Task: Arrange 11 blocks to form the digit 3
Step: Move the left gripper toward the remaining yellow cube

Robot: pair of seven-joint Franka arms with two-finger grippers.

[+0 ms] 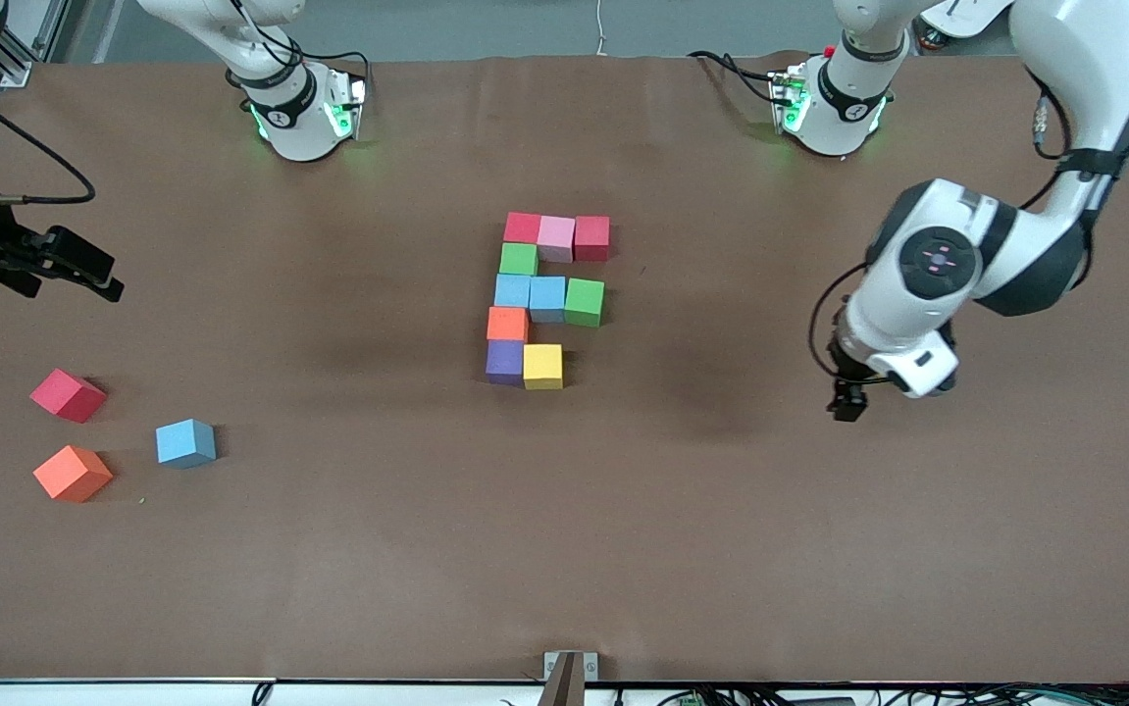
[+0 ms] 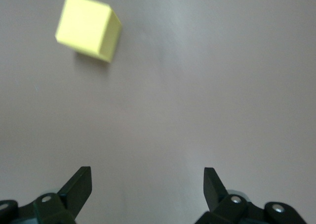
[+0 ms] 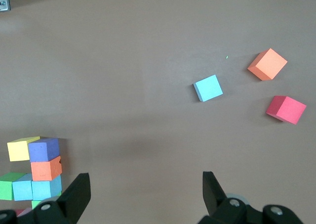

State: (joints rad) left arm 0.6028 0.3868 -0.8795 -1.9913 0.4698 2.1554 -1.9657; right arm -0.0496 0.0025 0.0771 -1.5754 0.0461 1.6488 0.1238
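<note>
Surface: brown matte table (image 1: 378, 549), both arm bases along its robot edge.
Front view, figure: ten small foam cubes, touching one another, sit mid-table between the two grippers — red (image 1: 522, 227), pink (image 1: 556, 237) and darker red (image 1: 591, 237) across the top, green (image 1: 519, 259) below, two light blue (image 1: 530, 293) and a second green (image 1: 585, 301) in the middle row, orange (image 1: 507, 324), then purple (image 1: 504, 361) and yellow (image 1: 542, 366).
Front view, loose cubes: red (image 1: 68, 395), orange (image 1: 73, 473) and light blue (image 1: 185, 442) lie apart from each other near the right arm's end, nearer the camera than the figure.
Front view, tools: left gripper (image 1: 846, 404) hangs empty over bare table toward the left arm's end; right gripper (image 1: 83, 267) sits over the table edge above the loose cubes.
Left wrist view: jaws spread wide, nothing between them; yellow cube well ahead.
Right wrist view: jaws spread wide and empty; loose cubes ahead, figure off to one side.
Step, as I judge: one cube short; bottom row wants its third.
Next move: left gripper descends on the loose yellow cube, squared to its faces.
</note>
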